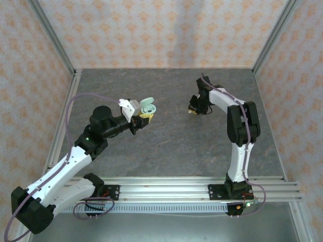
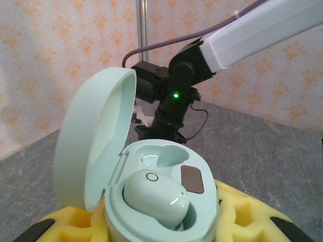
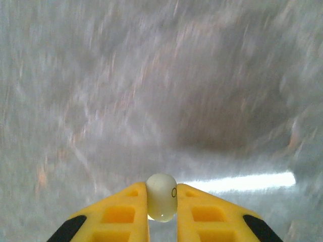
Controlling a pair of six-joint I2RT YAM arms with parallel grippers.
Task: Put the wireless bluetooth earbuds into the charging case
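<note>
Roughly half done: the left gripper (image 1: pixel 144 117) clamps the open case (image 2: pixel 96 151), one earbud (image 2: pixel 155 195) seated and the other socket (image 2: pixel 162 157) empty, while the right gripper (image 3: pixel 161 214) pinches the second earbud (image 3: pixel 161 195) near the table (image 3: pixel 151 91), well apart from the case.

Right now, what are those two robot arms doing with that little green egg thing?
They are putting earbuds into their charging case. The left gripper holds the pale green charging case up with its lid open. One earbud already sits in its pocket, and the other pocket is empty. The right gripper is pinching a second earbud between its yellow fingers, off to the right, low over the grey table. That one is not in the case yet.
</note>
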